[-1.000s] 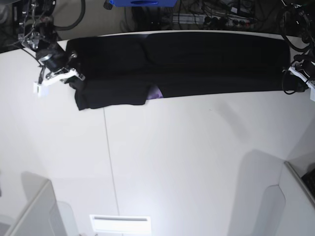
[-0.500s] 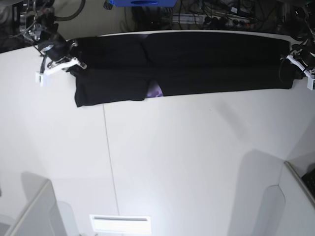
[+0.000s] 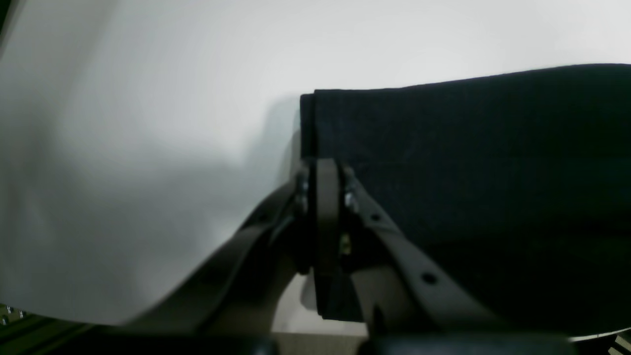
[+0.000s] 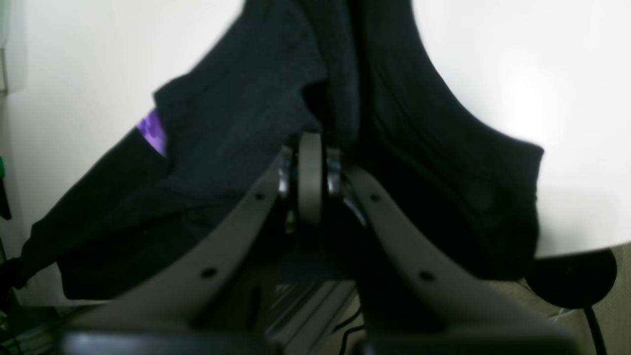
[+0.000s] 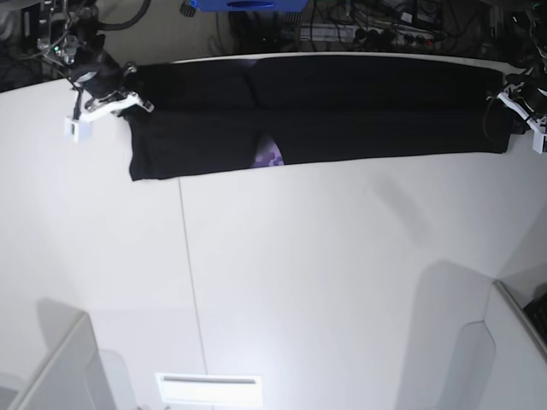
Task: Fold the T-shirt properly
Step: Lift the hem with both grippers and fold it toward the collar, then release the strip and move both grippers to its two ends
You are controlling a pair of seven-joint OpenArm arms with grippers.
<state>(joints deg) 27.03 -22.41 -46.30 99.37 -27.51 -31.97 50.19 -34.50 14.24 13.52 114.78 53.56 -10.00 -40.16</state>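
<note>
Between both end effectors, T-shirt (image 5: pixel 342 111)

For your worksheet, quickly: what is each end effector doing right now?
Left end effector: shut on the black T-shirt.
Right end effector: shut on the black T-shirt.

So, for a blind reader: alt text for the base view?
A black T-shirt, folded into a long band, lies across the far edge of a white table. A claw grips each end: the right claw and the left claw. A purple patch peeks out mid-front.
</note>
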